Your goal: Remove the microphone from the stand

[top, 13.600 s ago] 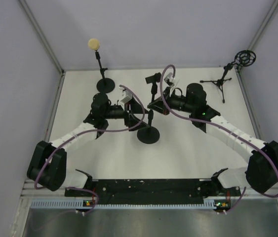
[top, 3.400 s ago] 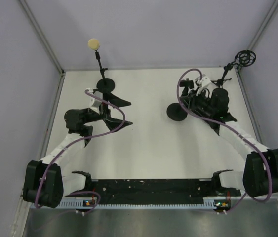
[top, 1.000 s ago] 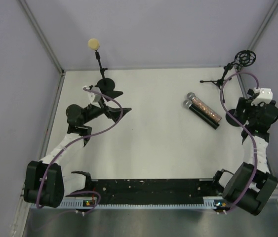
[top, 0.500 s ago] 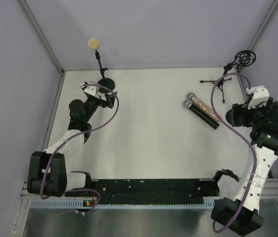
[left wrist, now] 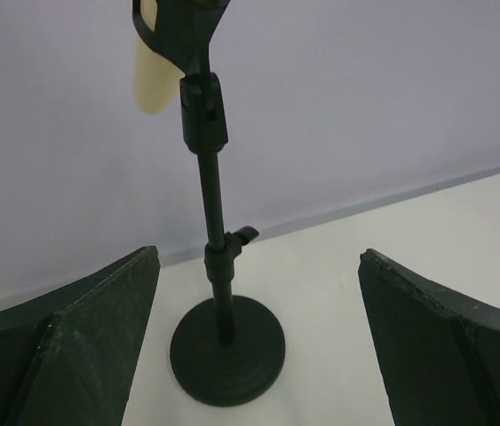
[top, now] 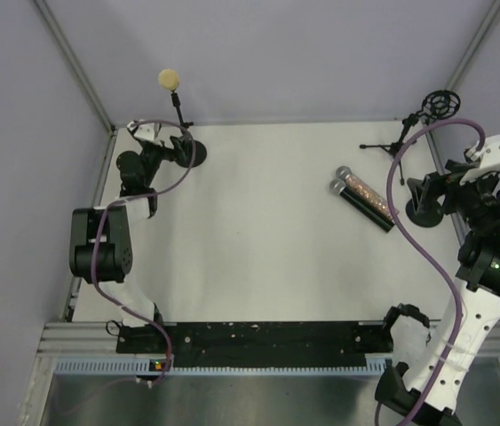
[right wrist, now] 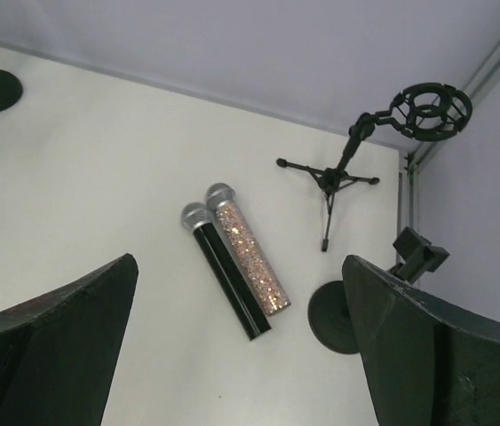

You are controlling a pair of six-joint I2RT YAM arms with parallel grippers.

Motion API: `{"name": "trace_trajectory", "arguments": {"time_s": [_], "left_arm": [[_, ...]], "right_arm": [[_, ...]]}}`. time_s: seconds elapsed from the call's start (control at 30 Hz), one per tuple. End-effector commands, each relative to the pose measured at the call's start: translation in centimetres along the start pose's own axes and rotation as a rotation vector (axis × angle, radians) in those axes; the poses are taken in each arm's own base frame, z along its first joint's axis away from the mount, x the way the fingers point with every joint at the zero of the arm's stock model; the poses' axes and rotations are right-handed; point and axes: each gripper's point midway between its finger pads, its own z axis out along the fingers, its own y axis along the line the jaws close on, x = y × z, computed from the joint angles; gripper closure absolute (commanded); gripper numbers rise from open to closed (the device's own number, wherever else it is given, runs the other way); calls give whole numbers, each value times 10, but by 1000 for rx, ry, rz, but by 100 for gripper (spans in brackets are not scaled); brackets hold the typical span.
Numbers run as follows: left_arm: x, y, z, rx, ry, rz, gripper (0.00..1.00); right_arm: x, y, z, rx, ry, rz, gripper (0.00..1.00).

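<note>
Microphone (top: 170, 79) with a cream head sits, seemingly clipped, atop the round-based stand (left wrist: 217, 293) at the table's (top: 258, 266) back-left corner. Left gripper (left wrist: 257, 257), jaws wide and empty, faces the stand's pole. Right gripper (right wrist: 239, 262) hangs wide open, empty, above 2 other microphones (top: 369, 194) lying side by side.

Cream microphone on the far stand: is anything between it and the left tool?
Nothing visible. The left tool is open and faces the stand directly. The cream microphone sits at the stand's top, higher than the tool's fingers, and no other object lies between them.
</note>
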Motion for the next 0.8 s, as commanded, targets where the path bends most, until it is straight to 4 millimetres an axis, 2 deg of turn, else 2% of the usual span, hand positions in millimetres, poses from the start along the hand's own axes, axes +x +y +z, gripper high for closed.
{"name": "trace_trajectory", "arguments": {"time_s": [0.0,0.13,0.3,0.4,0.67,0.77], "left_arm": [[-23,-3,31,103,-135,15,1],[-11,-4,54,170,-151,-14,1],[5,6,77,176,-141,-8,2],[4,10,90,182,-151,5,5],[12,19,105,171,-160,4,29],[17,18,105,172,-153,2,47]], "right_arm": [[-33,20,-2,-111,-110,57,4],[-35,24,3,-157,-131,86,4],[-28,26,10,-180,-132,133,5],[-24,24,14,-181,-136,158,6],[-25,24,17,-199,-147,192,8],[-26,25,18,-207,-149,195,8]]}}
